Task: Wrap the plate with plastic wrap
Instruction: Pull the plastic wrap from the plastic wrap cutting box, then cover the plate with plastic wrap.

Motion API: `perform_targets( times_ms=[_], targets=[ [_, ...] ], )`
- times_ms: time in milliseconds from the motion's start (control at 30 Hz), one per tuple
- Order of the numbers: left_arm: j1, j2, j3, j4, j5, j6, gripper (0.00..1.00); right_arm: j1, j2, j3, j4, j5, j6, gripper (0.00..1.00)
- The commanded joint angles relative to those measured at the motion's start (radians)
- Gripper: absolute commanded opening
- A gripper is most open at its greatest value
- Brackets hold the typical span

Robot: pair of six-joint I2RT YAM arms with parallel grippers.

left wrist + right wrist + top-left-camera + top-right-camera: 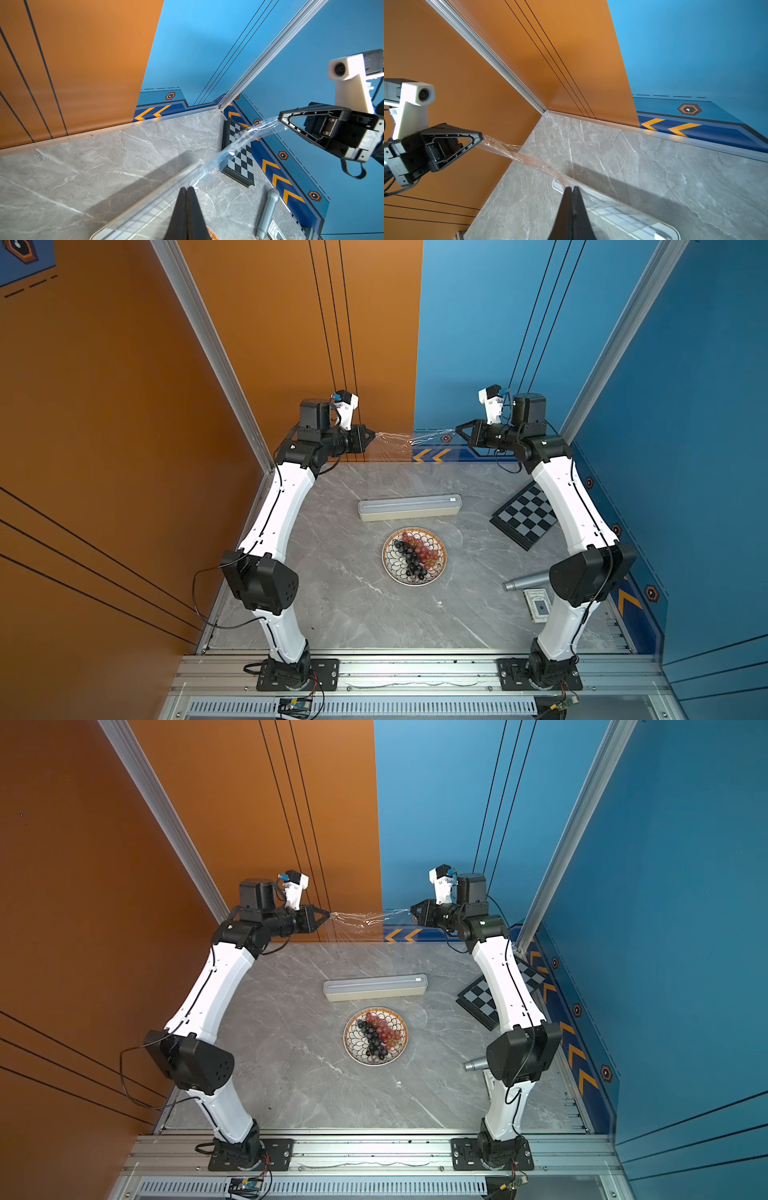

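Note:
The plate [392,563] [353,1042], patterned and loaded with red and dark grapes, sits mid-table in both top views. High above the table's far edge, a crinkly sheet of plastic wrap [398,440] [360,919] is stretched between my two grippers. My left gripper [374,434] [330,913] [187,188] is shut on one end. My right gripper [457,429] [411,909] [571,187] is shut on the other end. The film [245,137] [512,151] runs taut from jaw to jaw in each wrist view. The cream dispenser box [409,508] [375,988] lies just behind the plate.
A black-and-white chessboard [525,514] [480,1000] lies at the right, partly under my right arm. A grey cylinder [524,583] [268,212] and a small card box [538,605] lie near the right arm's elbow. Orange and blue walls close the back and sides.

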Motion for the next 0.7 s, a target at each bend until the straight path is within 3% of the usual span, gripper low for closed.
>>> perform_targets(
  times_ms=[0, 333, 667],
  targets=[
    [-0.012, -0.067, -0.044, 0.027, -0.012, 0.011, 0.0, 0.013, -0.073, -0.04, 0.021, 0.008, -0.007, 0.0],
    [-0.062, -0.211, -0.236, 0.027, -0.054, 0.042, 0.0, 0.043, -0.224, -0.268, 0.042, 0.062, -0.023, 0.0],
    [-0.103, -0.405, -0.523, 0.027, -0.062, 0.037, 0.0, 0.066, -0.435, -0.608, 0.091, 0.109, 0.007, 0.0]
  ],
)
